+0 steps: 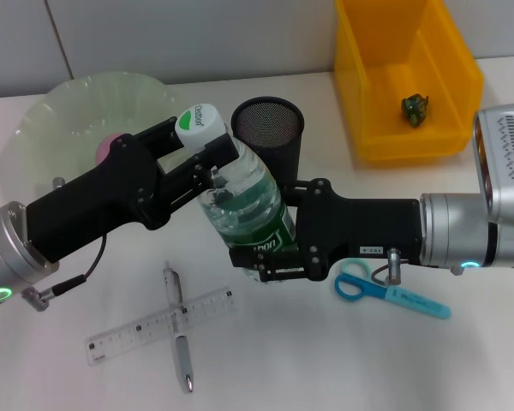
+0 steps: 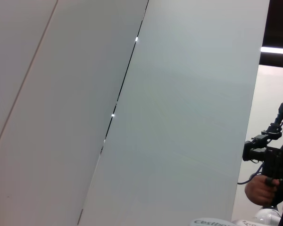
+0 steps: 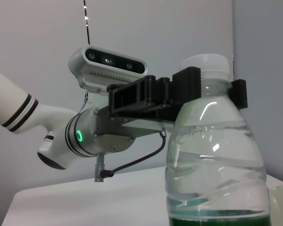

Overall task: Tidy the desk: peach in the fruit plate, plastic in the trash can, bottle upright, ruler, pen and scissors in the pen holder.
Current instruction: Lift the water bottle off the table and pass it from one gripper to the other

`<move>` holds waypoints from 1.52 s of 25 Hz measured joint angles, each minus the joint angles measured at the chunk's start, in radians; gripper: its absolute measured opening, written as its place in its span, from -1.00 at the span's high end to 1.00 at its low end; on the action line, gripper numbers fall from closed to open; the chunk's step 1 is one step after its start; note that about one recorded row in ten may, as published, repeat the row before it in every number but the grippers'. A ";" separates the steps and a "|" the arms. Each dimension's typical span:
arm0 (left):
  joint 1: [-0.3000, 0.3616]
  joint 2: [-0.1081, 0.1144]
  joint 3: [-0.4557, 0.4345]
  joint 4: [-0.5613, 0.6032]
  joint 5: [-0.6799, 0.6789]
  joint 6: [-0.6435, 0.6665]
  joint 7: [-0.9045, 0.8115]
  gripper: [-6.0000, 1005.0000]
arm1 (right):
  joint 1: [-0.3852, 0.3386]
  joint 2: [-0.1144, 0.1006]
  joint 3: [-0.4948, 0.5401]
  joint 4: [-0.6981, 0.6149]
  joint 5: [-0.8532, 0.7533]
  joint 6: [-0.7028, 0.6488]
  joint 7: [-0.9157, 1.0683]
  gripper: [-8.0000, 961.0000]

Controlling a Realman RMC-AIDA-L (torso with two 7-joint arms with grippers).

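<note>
My left gripper (image 1: pixel 207 163): matte black, blocky housing with ribbed finger blocks, silver wrist ring with a green lit ring, thin black cable looping to a silver plug. My right gripper (image 1: pixel 255 257): matte black, small white label, screws; silver cuff, blue light, grey vented camera housing above.

A plain pale grey wall (image 1: pixel 197 34) made of flat panels stands behind the work, with thin dark seams (image 2: pixel 118 101) running between the panels. At the panels' edge a darker opening shows a bright strip light (image 2: pixel 276 50) overhead and a dark camera rig (image 2: pixel 269 150) gripped by a person's hand (image 2: pixel 259 190).
</note>
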 joint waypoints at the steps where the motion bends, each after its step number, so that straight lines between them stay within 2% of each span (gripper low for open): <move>1: 0.000 0.000 0.000 0.000 0.000 0.000 0.000 0.07 | 0.000 0.000 0.000 0.000 0.000 -0.001 0.000 -0.56; 24: -0.006 0.000 -0.003 -0.009 0.002 -0.001 0.000 0.08 | 0.012 -0.002 0.000 0.015 0.001 0.016 -0.011 -0.63; 38: -0.009 0.000 -0.003 -0.009 0.000 -0.002 0.003 0.06 | 0.029 -0.007 -0.034 0.014 -0.003 0.039 -0.009 -0.69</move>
